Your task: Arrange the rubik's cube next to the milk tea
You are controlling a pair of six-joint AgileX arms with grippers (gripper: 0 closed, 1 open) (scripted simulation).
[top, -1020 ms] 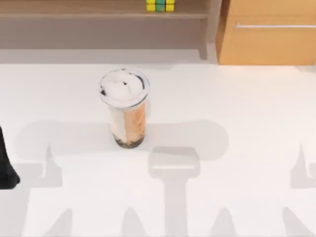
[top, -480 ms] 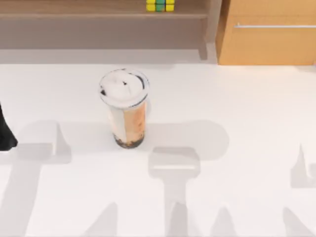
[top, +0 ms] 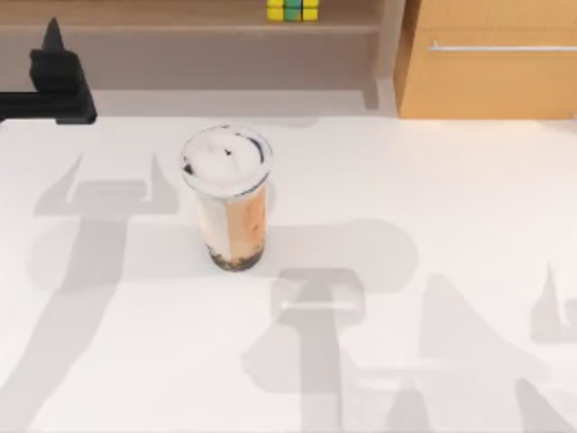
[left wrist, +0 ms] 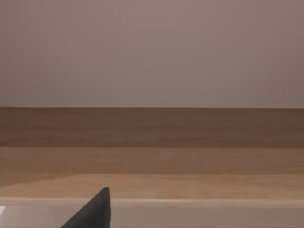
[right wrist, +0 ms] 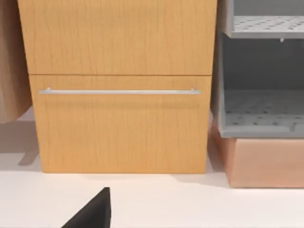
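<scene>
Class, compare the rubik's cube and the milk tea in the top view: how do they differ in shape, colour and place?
The rubik's cube is boxy with yellow and green squares; the milk tea is a tall round cup of beige-orange drink. The rubik's cube sits on the wooden shelf at the back; the milk tea stands on the white table. No gripper touches either.

Left gripper (top: pixel 52 50) now lies at the table's (top: pixel 469 234) far left edge, near the shelf (top: pixel 180 23), having travelled from the left edge nearer the camera. Arm shadows on the table shift accordingly.
</scene>
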